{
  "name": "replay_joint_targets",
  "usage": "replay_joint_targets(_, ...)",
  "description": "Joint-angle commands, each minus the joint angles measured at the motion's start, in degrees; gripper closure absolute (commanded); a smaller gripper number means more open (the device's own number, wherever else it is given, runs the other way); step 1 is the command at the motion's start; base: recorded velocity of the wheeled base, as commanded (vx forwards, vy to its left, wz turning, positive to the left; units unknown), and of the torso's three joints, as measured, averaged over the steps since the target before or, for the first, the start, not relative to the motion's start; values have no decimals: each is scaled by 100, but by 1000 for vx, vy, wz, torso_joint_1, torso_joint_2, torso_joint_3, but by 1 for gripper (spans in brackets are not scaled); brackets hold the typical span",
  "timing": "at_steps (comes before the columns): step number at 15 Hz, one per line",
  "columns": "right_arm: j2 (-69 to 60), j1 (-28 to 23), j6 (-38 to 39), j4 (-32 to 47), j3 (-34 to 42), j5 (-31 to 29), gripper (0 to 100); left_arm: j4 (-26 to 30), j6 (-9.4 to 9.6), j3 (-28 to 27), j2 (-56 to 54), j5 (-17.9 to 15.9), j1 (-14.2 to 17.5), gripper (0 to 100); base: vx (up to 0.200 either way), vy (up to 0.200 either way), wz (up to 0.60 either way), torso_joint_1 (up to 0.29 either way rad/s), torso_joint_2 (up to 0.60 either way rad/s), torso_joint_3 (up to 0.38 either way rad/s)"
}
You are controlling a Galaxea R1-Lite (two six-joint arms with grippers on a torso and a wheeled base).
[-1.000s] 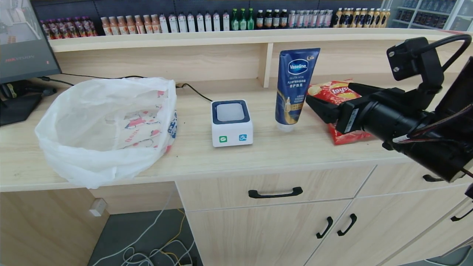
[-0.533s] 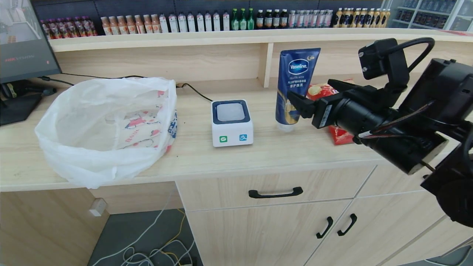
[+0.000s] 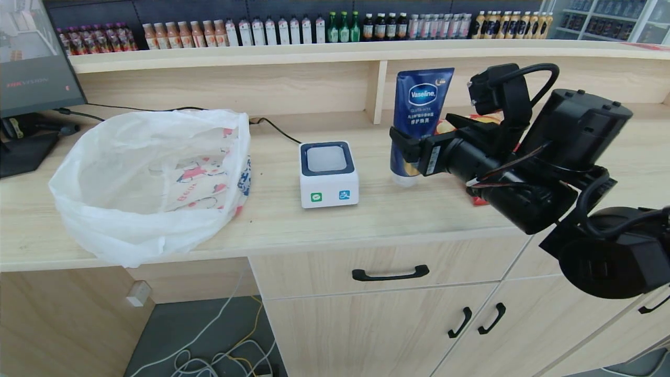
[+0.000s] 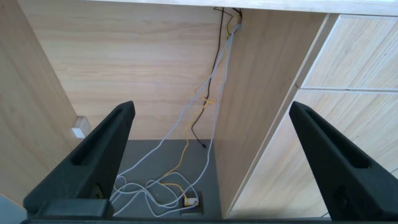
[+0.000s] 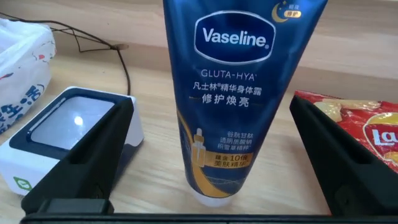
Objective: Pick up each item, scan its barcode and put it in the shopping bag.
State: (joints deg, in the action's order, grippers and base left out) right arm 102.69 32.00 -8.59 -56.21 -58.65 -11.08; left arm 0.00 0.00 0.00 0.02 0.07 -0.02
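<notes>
The tube (image 3: 419, 118) stands upright on its cap on the counter (image 3: 366, 214), long axis vertical and crimped end up, between the scanner (image 3: 328, 174) and the chips (image 5: 367, 134). The right gripper (image 3: 423, 137) is spread wide around the tube's lower half, with a gap showing at each finger. The left gripper (image 4: 211, 109) hangs wide open below the counter, facing cables (image 4: 180, 180).

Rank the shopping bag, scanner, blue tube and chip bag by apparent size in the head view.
1. shopping bag, by far the largest.
2. blue tube, taller.
3. scanner, squatter, close to the tube.
Unranked: chip bag, mostly hidden behind the right arm.
</notes>
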Motion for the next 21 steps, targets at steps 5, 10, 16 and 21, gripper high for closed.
replay_joint_targets(5,260,52,-72,5,-287,-17,0,0,0,0,-2,1,2,0,0,0,0,0,0,0)
replay_joint_targets(10,330,52,-63,5,-305,-17,0,0,0,0,-2,1,2,0,0,0,0,0,0,0)
replay_joint_targets(16,488,52,-2,-4,-375,1,0,0,0,0,-2,1,2,0,0,0,0,0,0,0)
replay_joint_targets(21,752,17,332,-13,-516,-26,0,0,0,0,-2,1,2,0,0,0,0,0,0,0)
